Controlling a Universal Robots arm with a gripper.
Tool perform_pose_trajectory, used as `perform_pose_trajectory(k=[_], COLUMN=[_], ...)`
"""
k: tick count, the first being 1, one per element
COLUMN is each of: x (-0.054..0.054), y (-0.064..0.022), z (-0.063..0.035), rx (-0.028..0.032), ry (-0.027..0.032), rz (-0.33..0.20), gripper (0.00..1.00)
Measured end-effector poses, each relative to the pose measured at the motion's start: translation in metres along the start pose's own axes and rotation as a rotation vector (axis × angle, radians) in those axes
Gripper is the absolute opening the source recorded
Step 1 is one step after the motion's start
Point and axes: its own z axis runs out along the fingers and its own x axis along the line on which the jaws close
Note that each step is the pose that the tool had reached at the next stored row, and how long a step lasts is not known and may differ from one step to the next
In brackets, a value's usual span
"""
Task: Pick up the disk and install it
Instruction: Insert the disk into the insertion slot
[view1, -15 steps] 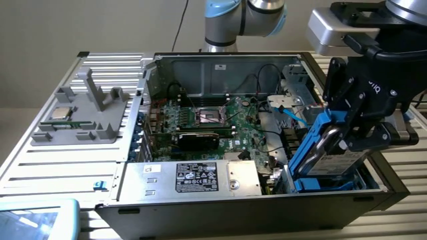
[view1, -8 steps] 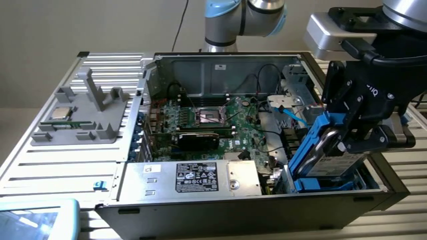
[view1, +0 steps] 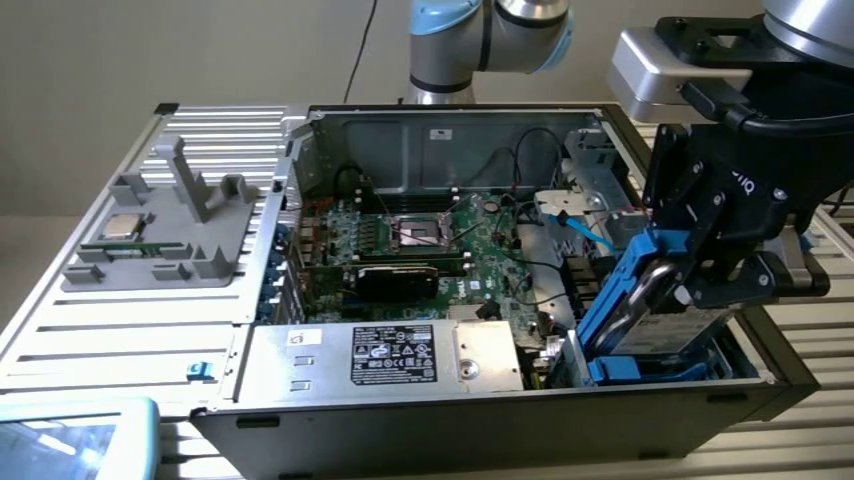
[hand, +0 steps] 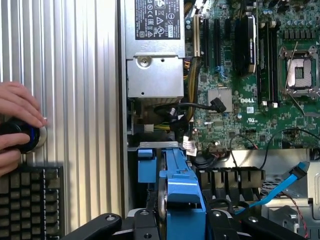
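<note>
The gripper (view1: 714, 280) stands at the right of the exterior view, over the right front corner of the open case (view1: 400, 425). Its black fingers (view1: 747, 285) are clamped on the disk (view1: 663, 318), one on each side. The disk stands on its edge and is tilted, with its upper end leaning toward the exterior view's right. Its blue frame faces the inside of the case, and its lower end is down in the blue bay (view1: 667, 368) at the lower right of the exterior view; I cannot tell if it sits fully there. In the wrist view the blue frame of the disk (hand: 181, 185) rises between the two black finger links. The motherboard (view1: 441, 240) lies in the middle of the case, and the silver power supply (view1: 387, 355) with a black label is in front of it, along the front wall. A light blue cable (view1: 587, 235) runs just behind the disk. On the ribbed table (view1: 107, 330), at the exterior view's left, there is a grey holder (view1: 160, 250) with a small square chip (view1: 123, 225) on it. In the wrist view a hand (hand: 17, 112) holds a round black knob (hand: 22, 136) on the table, just beside a keyboard (hand: 30, 200).
</note>
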Motion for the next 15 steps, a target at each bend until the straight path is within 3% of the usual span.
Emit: perform_pose_trajectory(k=[2,3,15], x=[0.0,0.0,-0.0001], y=[0.0,0.0,-0.001], z=[0.0001,0.0002,0.0001], rx=[0.0,0.0,-0.0031], ry=[-0.0001,-0.0002,-0.0001], rz=[0.0,0.0,0.0], gripper=[0.39,0.45,0.45])
